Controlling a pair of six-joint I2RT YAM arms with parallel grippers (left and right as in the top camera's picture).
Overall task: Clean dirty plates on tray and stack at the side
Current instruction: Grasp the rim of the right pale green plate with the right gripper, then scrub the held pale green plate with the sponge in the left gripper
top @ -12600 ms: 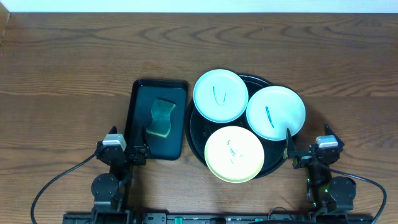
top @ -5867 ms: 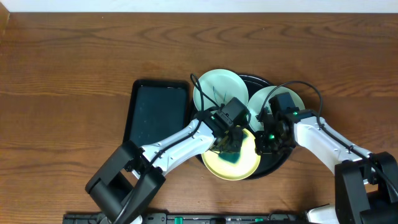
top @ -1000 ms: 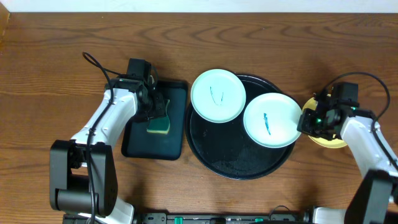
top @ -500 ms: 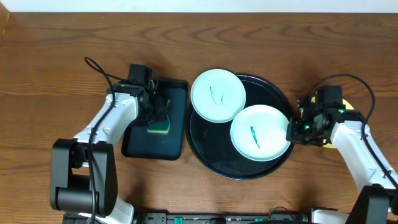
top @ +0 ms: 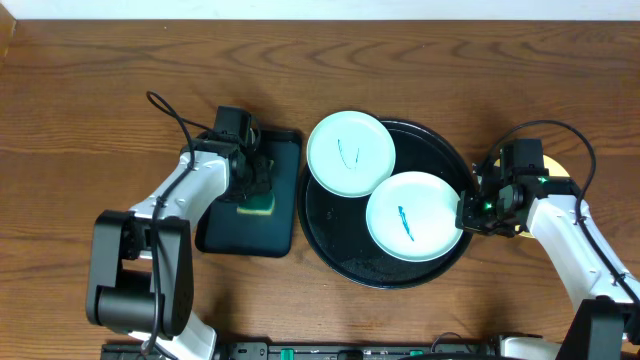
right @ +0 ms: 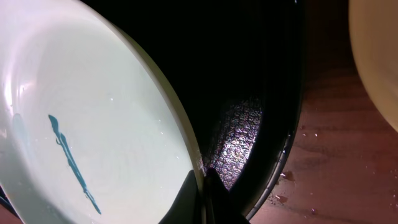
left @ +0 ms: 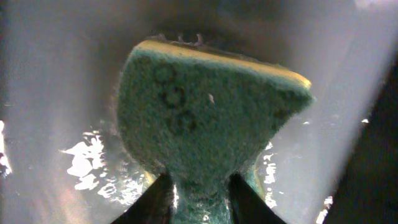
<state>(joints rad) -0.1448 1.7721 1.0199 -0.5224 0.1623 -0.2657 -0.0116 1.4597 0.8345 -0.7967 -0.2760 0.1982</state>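
Observation:
The round black tray (top: 340,245) holds two marked plates. A mint-blue plate (top: 350,152) overlaps its upper-left rim. A white plate (top: 410,216) with a blue-green stroke lies at the middle right. My right gripper (top: 468,212) is shut on that plate's right rim, pinching the edge (right: 204,186) just inside the tray wall (right: 292,124). The pale yellow plate (right: 379,50) rests on the wood right of the tray, mostly hidden under my right arm in the overhead view. My left gripper (top: 255,180) is closing on the green and yellow sponge (left: 205,118), squeezing its near end (left: 200,199).
The sponge (top: 262,203) lies in a wet rectangular black tray (top: 225,235) left of the round tray. Water drops dot the wood (right: 311,186) by the tray's rim. Arm cables loop above both wrists. The brown wooden table stretches wide beyond.
My left gripper is closing on the sponge. My right gripper has pulled the white plate left and down, further onto the round tray.

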